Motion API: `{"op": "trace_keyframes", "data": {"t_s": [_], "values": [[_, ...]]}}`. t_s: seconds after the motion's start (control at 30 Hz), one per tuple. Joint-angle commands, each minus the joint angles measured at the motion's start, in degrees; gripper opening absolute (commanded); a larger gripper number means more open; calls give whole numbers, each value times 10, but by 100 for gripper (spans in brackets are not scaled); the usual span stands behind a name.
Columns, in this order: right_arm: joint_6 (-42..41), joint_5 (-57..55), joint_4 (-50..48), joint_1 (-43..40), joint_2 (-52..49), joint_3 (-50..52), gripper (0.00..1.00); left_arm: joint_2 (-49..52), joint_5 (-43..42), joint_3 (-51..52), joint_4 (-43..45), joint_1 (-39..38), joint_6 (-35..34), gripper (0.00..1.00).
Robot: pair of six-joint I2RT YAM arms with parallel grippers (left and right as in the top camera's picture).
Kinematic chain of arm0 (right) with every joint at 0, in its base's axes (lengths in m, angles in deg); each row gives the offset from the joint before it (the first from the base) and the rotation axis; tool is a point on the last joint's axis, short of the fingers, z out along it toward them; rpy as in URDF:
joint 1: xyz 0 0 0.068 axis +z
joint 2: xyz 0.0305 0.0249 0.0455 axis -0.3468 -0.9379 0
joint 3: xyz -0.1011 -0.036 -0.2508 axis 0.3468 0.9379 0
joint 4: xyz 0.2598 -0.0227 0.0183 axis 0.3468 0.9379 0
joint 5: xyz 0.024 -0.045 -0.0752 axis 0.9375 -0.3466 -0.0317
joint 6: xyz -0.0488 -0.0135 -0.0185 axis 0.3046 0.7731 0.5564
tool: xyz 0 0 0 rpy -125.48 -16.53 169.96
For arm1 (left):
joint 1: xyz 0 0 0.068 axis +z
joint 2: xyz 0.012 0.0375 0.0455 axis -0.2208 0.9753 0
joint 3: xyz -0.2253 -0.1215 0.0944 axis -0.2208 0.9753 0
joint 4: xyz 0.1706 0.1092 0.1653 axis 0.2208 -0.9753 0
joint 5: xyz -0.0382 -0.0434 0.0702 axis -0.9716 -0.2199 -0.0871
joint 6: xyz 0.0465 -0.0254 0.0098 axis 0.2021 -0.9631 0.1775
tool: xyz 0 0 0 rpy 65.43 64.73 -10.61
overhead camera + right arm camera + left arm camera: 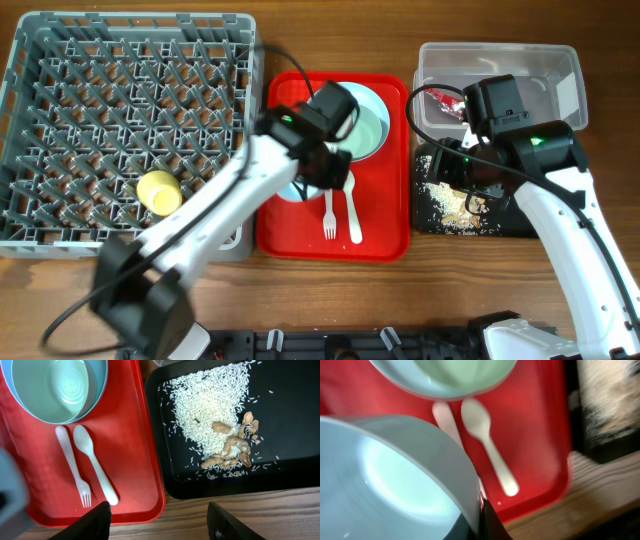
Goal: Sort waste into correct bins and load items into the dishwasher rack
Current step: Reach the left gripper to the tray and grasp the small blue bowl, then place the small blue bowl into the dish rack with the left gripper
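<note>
On the wooden table [450, 290], our left gripper [479, 510] pinches the pale blue round bowl [385, 475] over the flat red tray [385, 215]. Our right gripper [161, 520] hangs wide, empty, by the shallow black rectangular tray [295, 435] of white rice crumbs [210, 405] at three o'clock.

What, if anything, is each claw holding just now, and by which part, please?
The left claw grips the nearer pale blue bowl by its rim. The right claw hangs open, holding nothing.

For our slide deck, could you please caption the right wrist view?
Open right end effector near black tray of rice crumbs, beside red tray holding bowl, fork, spoon.
</note>
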Motion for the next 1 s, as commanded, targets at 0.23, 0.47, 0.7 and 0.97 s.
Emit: {"op": "trace_keyframes", "data": {"t_s": [0.23,0.47,0.7,0.97], "values": [[-5,-13,2,-2,5,-10,62,-110,-230,-43,5,313,165,4],[-1,-12,0,-2,5,-10,62,-30,-517,-43,6,485,241,4],[-1,-12,0,-2,5,-10,62,68,-575,-43,1,524,241,4],[1,-12,0,-2,5,-10,62,125,-572,-41,-8,543,241,4]]}}
